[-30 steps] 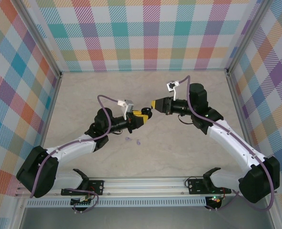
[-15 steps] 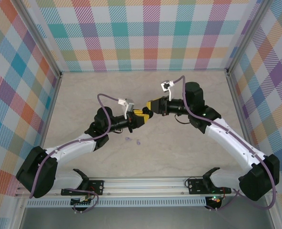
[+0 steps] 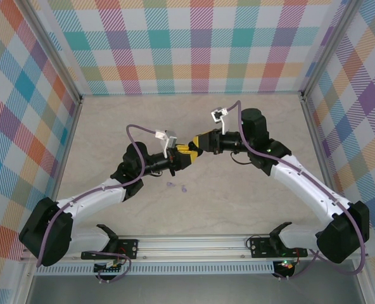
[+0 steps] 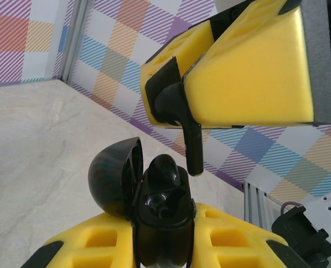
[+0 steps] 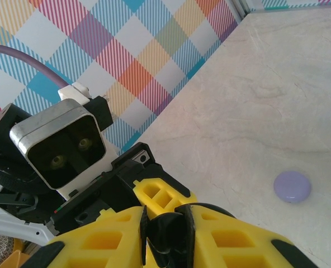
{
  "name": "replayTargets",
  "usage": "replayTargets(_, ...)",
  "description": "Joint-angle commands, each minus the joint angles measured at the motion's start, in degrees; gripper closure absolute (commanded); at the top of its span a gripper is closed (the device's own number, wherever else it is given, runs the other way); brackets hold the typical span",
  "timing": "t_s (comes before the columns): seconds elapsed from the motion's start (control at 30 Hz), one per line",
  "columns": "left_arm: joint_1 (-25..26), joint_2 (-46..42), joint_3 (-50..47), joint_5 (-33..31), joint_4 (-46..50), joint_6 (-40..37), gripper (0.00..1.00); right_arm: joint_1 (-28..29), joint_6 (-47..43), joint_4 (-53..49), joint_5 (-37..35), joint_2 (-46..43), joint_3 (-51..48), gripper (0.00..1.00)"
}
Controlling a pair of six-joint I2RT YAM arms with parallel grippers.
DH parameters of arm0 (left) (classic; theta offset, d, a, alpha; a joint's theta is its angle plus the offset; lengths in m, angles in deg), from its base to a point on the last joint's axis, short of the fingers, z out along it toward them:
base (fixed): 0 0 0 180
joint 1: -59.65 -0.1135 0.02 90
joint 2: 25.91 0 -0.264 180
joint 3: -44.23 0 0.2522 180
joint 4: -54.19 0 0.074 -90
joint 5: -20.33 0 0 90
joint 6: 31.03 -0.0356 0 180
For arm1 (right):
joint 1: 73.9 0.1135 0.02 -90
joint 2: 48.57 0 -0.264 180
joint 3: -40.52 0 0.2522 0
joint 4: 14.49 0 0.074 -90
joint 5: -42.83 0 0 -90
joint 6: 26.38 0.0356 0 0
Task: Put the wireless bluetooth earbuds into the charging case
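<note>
Right fingers (image 4: 249,72) pinch black earbud (image 4: 183,120) above the case (image 4: 161,223) pinched by left fingers (image 4: 87,248).

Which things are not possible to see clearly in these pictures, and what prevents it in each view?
Left wrist view: the black case, held in the left fingers, is cut off by the bottom edge; its glossy dark inside hides whether a bud already sits there.
Right wrist view: the black earbud is mostly hidden between the right fingers.
Top external view: two lavender specks on the table are too small to identify.
</note>
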Motion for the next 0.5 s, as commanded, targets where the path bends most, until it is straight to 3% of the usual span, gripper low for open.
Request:
replayTargets(0.0,0.8,-1.7,1.6,1.0,-0.9,0.0,0.93,0.7,-1.9,-0.7,0.3,0.5,2.1,0.74)
replayTargets(0.47,0.8,-2.5,1.5,0.6,-0.2,-0.6,0.93,0.8,-2.9,-2.2,-1.3,0.7,2.4,0.75)
